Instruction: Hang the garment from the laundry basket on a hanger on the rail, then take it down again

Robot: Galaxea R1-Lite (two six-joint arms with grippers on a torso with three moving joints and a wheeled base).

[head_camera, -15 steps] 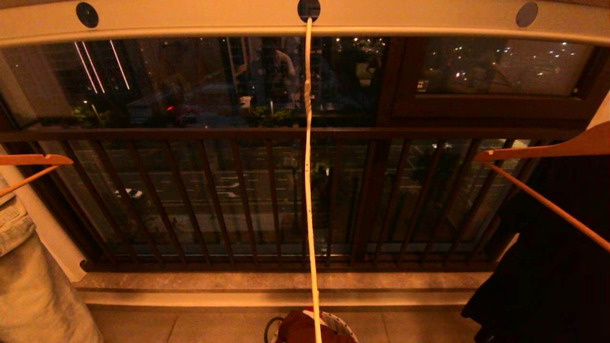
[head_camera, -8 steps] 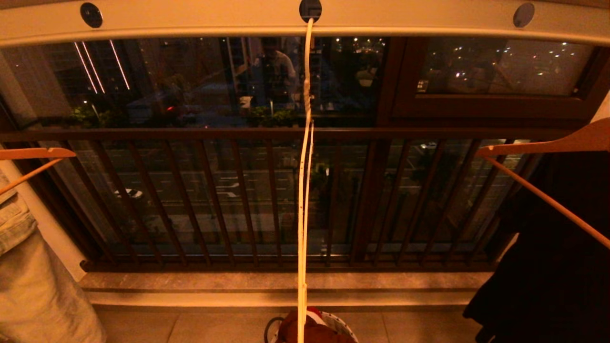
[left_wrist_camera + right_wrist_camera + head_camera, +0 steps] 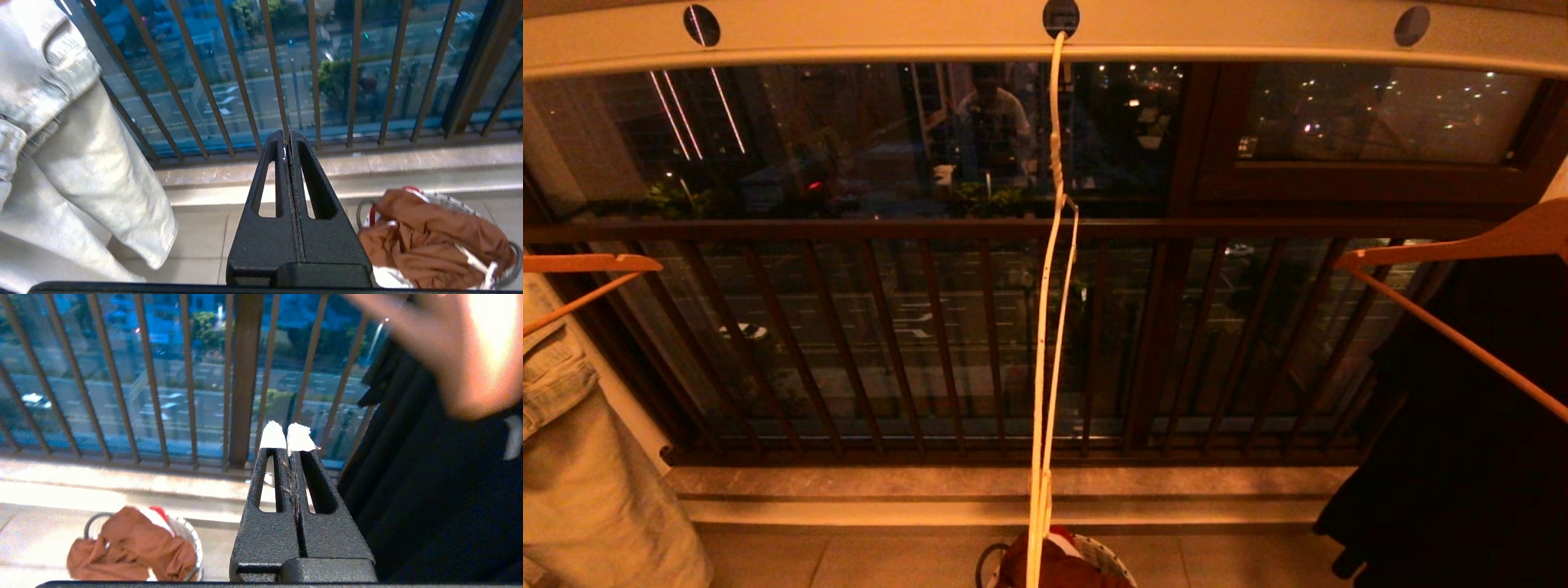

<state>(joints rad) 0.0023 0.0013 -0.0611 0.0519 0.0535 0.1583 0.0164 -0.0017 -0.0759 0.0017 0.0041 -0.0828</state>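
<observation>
Garment point(image 3: 433, 241) bunched in laundry basket point(image 3: 515, 261), half cut off below closed, empty left claw point(image 3: 287, 141); right claw point(image 3: 286, 437) closed too.

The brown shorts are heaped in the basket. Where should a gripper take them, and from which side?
Judging by the heap, pinch the raised fold on top of the rust-brown shorts, coming from above. They bulge over the laundry basket rim, so that ridge is free cloth; from the side the rim and handle loop would block the fingers.

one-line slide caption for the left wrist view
Shut black left gripper above rust-brown shorts heaped in the small round basket, light denim jeans hanging alongside.
</observation>
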